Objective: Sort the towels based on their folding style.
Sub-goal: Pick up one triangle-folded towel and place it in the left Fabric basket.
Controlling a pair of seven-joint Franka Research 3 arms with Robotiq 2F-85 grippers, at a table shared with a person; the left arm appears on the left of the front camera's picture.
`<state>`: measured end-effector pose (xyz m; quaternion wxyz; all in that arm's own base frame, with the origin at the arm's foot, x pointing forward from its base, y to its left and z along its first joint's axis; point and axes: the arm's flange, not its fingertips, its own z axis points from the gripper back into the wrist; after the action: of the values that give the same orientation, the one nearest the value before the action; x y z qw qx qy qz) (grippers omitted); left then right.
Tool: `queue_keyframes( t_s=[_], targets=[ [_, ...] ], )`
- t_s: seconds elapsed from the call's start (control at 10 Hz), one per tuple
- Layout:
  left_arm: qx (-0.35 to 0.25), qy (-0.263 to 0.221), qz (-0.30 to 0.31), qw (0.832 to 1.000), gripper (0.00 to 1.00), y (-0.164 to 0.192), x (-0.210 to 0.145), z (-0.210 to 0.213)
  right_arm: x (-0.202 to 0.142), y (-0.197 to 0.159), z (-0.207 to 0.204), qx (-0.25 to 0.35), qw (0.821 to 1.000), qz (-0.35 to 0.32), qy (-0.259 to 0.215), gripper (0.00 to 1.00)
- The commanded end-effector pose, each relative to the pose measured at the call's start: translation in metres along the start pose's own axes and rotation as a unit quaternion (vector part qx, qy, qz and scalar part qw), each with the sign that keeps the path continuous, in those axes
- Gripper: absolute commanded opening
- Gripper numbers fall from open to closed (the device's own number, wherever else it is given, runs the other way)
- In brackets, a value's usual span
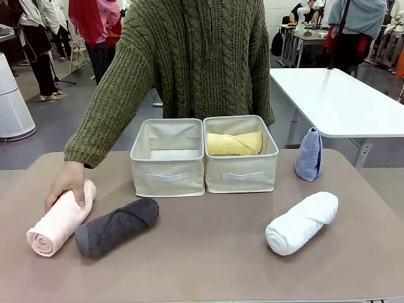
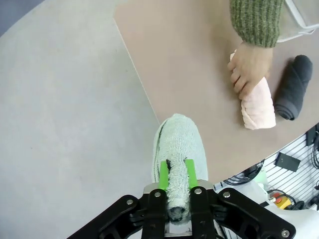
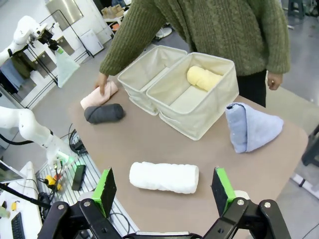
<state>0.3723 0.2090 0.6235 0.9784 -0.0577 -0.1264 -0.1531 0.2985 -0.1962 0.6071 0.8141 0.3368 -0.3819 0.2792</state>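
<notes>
Front view: the yellow towel [image 1: 234,144] lies rolled in the right one of the bins [image 1: 167,173]. Left of the bins a person's hand [image 1: 66,183] rests on the pink roll [image 1: 60,222], beside the dark grey roll [image 1: 117,227]. To their right are the white roll [image 1: 302,222] and the light blue triangle [image 1: 309,154].

Left wrist view: the left gripper [image 2: 177,174] is clamped on the mint green towel [image 2: 180,139], well left of the bins. It likely belongs in the empty bin: clear the wall, skirt the hand, release low.

Right wrist view: the right gripper [image 3: 164,186] gapes wide, holding nothing, over the white roll.

Four rolls, two triangles, two bins.
</notes>
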Motion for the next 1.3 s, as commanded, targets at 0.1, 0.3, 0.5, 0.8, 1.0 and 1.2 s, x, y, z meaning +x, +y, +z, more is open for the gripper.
queue_keyframes(
  t_s=[0.1,0.3,0.5,0.8,1.0,1.2],
  targets=[
    [0.001,-0.002,-0.013,1.000,0.00,0.0012,-0.0102,0.0087,-0.0005,-0.0004,-0.0016,0.004,1.000,0.006,-0.005,1.00],
    [0.001,-0.002,-0.013,1.000,0.00,0.0012,-0.0102,0.0087,-0.0005,-0.0004,-0.0016,0.004,1.000,0.006,-0.005,1.00],
    [0.001,-0.002,-0.013,1.000,0.00,0.0012,-0.0102,0.0087,-0.0005,-0.0004,-0.0016,0.004,1.000,0.006,-0.005,1.00],
    [0.001,-0.002,-0.013,1.000,0.00,0.0012,-0.0102,0.0087,-0.0005,-0.0004,-0.0016,0.004,1.000,0.006,-0.005,1.00],
    [0.001,-0.002,-0.013,1.000,0.00,0.0012,-0.0102,0.0087,-0.0005,-0.0004,-0.0016,0.004,1.000,0.006,-0.005,1.00],
    [0.001,-0.002,-0.013,1.000,0.00,0.0012,-0.0102,0.0087,-0.0005,-0.0004,-0.0016,0.004,1.000,0.006,-0.005,1.00]
  ],
)
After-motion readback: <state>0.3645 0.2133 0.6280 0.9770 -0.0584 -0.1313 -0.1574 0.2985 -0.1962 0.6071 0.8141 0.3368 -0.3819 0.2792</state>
